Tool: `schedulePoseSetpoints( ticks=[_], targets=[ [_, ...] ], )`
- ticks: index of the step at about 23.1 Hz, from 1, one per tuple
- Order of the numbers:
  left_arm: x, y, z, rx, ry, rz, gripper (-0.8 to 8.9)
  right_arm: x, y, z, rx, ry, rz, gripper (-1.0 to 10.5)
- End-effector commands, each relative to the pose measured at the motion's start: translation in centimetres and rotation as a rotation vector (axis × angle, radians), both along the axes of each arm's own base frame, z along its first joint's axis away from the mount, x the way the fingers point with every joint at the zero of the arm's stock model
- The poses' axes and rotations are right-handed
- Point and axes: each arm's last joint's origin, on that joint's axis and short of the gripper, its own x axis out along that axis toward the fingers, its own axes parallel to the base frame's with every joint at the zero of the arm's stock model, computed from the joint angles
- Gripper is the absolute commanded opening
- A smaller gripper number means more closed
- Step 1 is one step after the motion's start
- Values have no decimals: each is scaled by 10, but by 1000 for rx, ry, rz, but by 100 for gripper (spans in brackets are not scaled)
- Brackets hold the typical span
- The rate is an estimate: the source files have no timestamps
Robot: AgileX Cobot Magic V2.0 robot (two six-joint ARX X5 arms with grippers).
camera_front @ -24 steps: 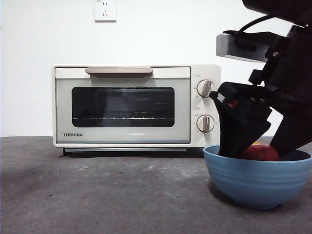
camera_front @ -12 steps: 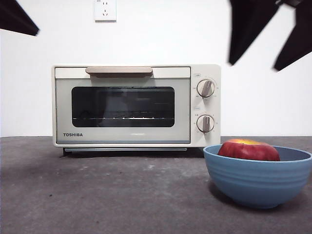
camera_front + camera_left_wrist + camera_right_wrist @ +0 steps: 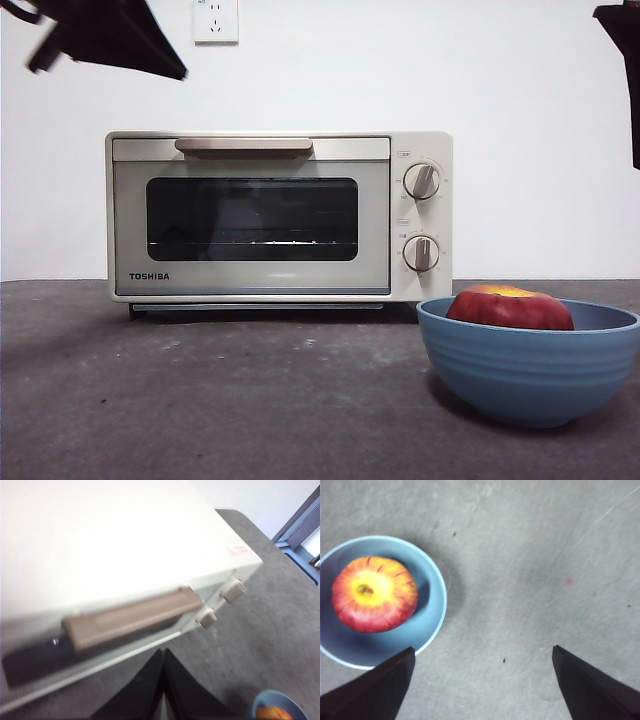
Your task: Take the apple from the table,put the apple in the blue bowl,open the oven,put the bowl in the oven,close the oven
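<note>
The apple [image 3: 509,308] sits in the blue bowl [image 3: 528,372] on the counter [image 3: 220,400]; the right end effector [image 3: 482,680] hovers released above. Behind, the clenched left end effector [image 3: 163,680] nears the oven [image 3: 278,217], whose rigid bar handle [image 3: 244,147] looks the natural hold.

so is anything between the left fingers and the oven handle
Nothing visible. In the left wrist view the left gripper, fingers shut, hovers just off the oven handle with only open space between. The blue bowl holding the apple sits off to the side on the table.
</note>
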Motion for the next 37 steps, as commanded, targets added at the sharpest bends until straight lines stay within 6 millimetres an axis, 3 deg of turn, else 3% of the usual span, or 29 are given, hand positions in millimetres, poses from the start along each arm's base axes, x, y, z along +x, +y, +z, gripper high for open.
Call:
schedulePoseSetpoints(
  ticks=[1,8,17,27,37],
  targets=[
    [21,-10,4,35,-27,-8,7,1,1,0,-2,8,4,437],
    [54,-27,-7,102,-20,-2,7,1,0,0,-4,9,0,437],
    [67,-40,-28,147,26,-18,7,1,0,1,-4,6,-2,436],
    [48,-60,-43,221,181,-108,7,3,-2,1,12,0,-24,436],
    [19,-74,-60,347,408,-219,7,12,-20,0,34,42,-110,436]
  ],
)
